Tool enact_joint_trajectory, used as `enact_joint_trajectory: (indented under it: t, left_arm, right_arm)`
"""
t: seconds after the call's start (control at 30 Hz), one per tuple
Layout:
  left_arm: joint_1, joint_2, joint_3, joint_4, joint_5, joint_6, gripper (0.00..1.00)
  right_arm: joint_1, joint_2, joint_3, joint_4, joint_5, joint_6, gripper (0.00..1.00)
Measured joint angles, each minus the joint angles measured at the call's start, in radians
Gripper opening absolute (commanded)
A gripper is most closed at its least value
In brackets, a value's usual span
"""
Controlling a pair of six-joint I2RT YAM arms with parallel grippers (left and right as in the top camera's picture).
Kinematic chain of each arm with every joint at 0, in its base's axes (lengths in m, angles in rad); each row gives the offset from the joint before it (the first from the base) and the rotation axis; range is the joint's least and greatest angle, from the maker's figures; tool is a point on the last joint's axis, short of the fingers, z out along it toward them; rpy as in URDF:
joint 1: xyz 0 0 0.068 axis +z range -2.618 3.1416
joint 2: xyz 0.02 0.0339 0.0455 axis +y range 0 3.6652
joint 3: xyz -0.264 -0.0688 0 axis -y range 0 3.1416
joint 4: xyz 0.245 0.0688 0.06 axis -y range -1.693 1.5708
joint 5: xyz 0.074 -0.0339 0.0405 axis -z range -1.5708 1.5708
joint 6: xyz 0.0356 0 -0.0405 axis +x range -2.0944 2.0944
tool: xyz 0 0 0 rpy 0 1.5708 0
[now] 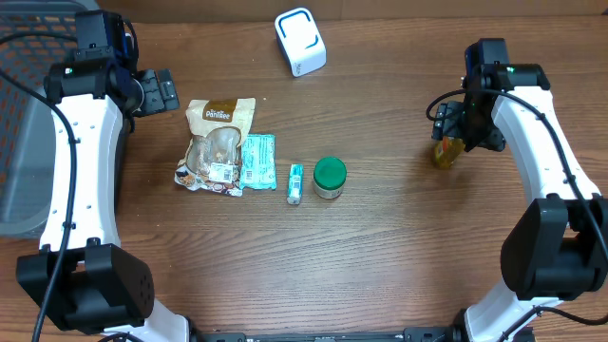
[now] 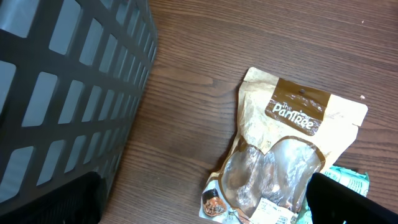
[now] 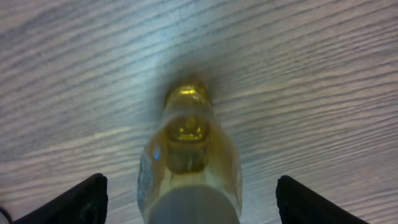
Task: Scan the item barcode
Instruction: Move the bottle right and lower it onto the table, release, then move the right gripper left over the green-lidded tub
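Observation:
A small clear bottle (image 1: 445, 152) of yellow liquid stands on the wooden table at the right. My right gripper (image 1: 460, 133) is over it, and in the right wrist view its white cap end points at the camera. The right gripper (image 3: 193, 200) is open, with both dark fingers well clear of the sides of the bottle (image 3: 189, 149). My left gripper (image 1: 161, 92) hovers open at the far left. In its wrist view the left gripper (image 2: 205, 204) holds nothing, and a brown snack pouch (image 2: 280, 155) lies below it.
A white scanner-like device (image 1: 300, 41) sits at the back centre. On the table lie the brown pouch (image 1: 217, 144), a teal packet (image 1: 257, 161), a small teal tube (image 1: 294, 183) and a green-lidded jar (image 1: 330, 177). A dark mesh basket (image 2: 62, 81) stands at the left edge.

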State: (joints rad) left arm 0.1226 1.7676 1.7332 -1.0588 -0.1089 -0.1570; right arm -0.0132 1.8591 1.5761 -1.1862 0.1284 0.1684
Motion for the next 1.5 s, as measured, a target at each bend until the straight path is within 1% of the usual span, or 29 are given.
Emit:
enact_joint_trajectory:
  t: [0.13, 0.37, 0.47, 0.53, 0.63, 0.73, 0.87, 0.93, 1.03, 1.13, 1.3, 1.5]
  left_arm:
    - [0.000, 0.000, 0.000, 0.000, 0.000, 0.000, 1.00]
    - [0.000, 0.000, 0.000, 0.000, 0.000, 0.000, 1.00]
    - [0.000, 0.000, 0.000, 0.000, 0.000, 0.000, 1.00]
    - [0.000, 0.000, 0.000, 0.000, 0.000, 0.000, 1.00]
    - [0.000, 0.000, 0.000, 0.000, 0.000, 0.000, 0.99]
    - [0.000, 0.000, 0.000, 0.000, 0.000, 0.000, 1.00]
    - [0.000, 0.000, 0.000, 0.000, 0.000, 0.000, 1.00]
    - [0.000, 0.000, 0.000, 0.000, 0.000, 0.000, 1.00]
    - [0.000, 0.000, 0.000, 0.000, 0.000, 0.000, 1.00]
    - [0.000, 0.000, 0.000, 0.000, 0.000, 0.000, 1.00]
    - [0.000, 0.000, 0.000, 0.000, 0.000, 0.000, 1.00]
    - [0.000, 0.000, 0.000, 0.000, 0.000, 0.000, 1.00]
  right_arm:
    - [0.000, 0.000, -0.002, 0.077, 0.018, -0.001, 0.84]
    - [0.000, 0.000, -0.002, 0.327, 0.043, -0.010, 0.85]
    - [0.000, 0.000, -0.002, 0.404, 0.028, -0.012, 0.84]
    - [0.000, 0.000, -0.002, 0.433, -0.024, -0.011, 0.82]
    - [0.002, 0.000, -0.002, 0.442, -0.135, -0.014, 0.73]
    - [0.015, 0.000, -0.002, 0.424, -0.224, 0.000, 0.73]
    - [0.071, 0.000, -0.002, 0.373, -0.281, 0.026, 0.73]
    - [0.113, 0.000, -0.002, 0.354, -0.296, 0.034, 0.74]
    - [0.183, 0.000, -0.002, 0.326, -0.310, 0.045, 0.86]
    - [0.253, 0.000, -0.002, 0.310, -0.316, 0.046, 1.00]
    - [0.345, 0.000, -0.002, 0.303, -0.324, 0.045, 1.00]
    - [0.416, 0.000, -0.002, 0.290, -0.325, 0.045, 1.00]
